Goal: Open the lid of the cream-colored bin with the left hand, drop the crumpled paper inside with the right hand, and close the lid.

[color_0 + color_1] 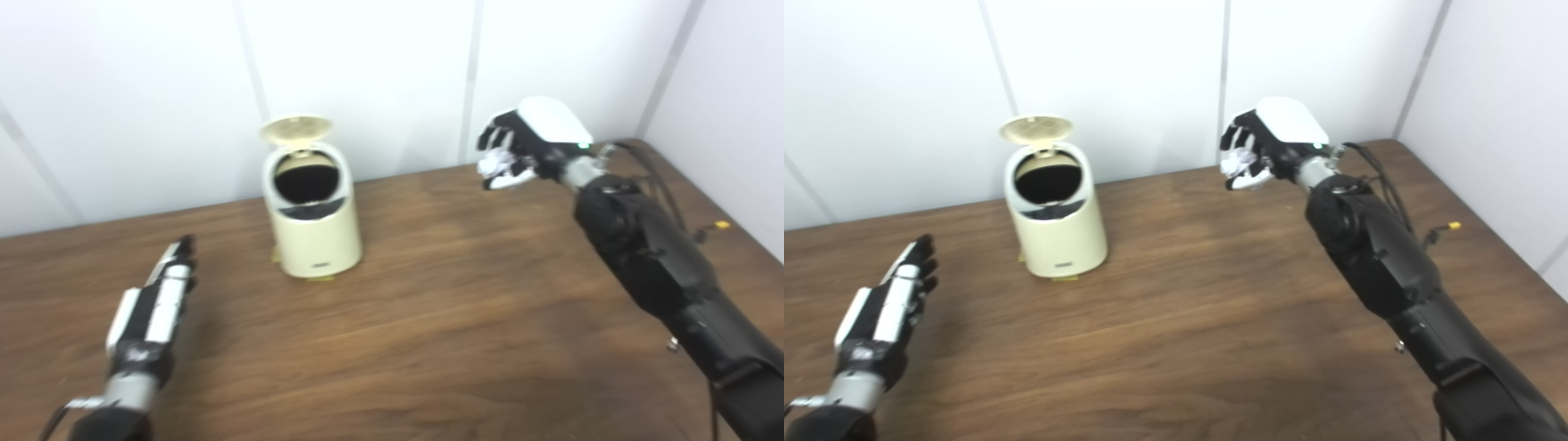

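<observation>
— While the bin (313, 211) stands near the back of the wooden table (429, 318), what is to its left?
— Only the left hand (160, 300), low and nearer the front edge, well apart from the bin. Its fingers lie stretched out together and grasp nothing.
— How does the bin look?
— Cream-coloured, rounded, upright. Its round lid (297, 128) is tipped up behind the mouth, which shows dark inside. A small label sits low on its front.
— And to the right of the bin?
— The right hand (1258, 150) is raised above the table, higher than the bin's mouth and well apart from it, fingers curled around the crumpled paper (1236, 162), white. Bare tabletop lies between bin and hand. Past the right arm, a black cable (664, 184) with a small yellow tip trails near the table's far corner.
</observation>
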### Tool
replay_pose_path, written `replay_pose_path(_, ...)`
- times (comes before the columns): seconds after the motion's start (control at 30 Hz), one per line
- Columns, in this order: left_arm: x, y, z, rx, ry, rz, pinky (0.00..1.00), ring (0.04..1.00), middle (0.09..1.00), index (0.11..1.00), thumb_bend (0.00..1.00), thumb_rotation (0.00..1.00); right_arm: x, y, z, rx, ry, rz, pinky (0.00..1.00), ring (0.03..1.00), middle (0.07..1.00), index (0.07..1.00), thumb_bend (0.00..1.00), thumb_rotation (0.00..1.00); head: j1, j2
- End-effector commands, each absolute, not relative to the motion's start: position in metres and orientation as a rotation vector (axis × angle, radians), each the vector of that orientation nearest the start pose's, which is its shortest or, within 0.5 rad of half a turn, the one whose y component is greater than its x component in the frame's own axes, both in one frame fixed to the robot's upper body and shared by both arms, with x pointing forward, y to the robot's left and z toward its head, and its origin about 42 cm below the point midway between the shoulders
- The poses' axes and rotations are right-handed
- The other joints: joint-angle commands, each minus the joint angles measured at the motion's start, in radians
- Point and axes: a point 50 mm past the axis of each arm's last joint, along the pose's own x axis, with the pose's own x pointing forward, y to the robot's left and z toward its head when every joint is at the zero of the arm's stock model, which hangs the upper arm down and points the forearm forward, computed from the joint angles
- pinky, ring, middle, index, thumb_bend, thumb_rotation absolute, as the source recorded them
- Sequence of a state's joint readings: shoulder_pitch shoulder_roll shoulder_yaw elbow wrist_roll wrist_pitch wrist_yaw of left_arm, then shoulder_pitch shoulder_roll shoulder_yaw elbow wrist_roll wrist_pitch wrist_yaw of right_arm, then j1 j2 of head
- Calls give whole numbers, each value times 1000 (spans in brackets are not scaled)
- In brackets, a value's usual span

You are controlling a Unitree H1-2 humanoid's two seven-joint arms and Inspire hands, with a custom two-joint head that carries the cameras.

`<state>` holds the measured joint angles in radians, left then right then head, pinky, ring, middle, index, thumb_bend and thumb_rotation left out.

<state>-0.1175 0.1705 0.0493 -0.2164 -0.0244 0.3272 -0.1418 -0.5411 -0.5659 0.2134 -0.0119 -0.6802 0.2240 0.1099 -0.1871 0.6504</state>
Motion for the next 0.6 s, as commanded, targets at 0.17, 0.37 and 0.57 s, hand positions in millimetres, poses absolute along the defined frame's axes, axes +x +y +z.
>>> replay_pose_path(0.17,319,247,182,163,-87,-99,999,982,980,1000,567,884,416,-238,354,-1188,-641,-33,324,377,505,524,494,0,66,-11)
replay_pose_path(0.37,319,239,173,196,-72,-107,998,993,981,997,593,919,419,-187,362,-1090,-760,10,329,382,509,530,494,0,103,-23)
replay_pose_path(0.57,320,231,171,199,-65,-102,1000,995,974,986,609,927,427,-147,363,-1021,-853,24,307,385,509,542,491,0,125,-31)
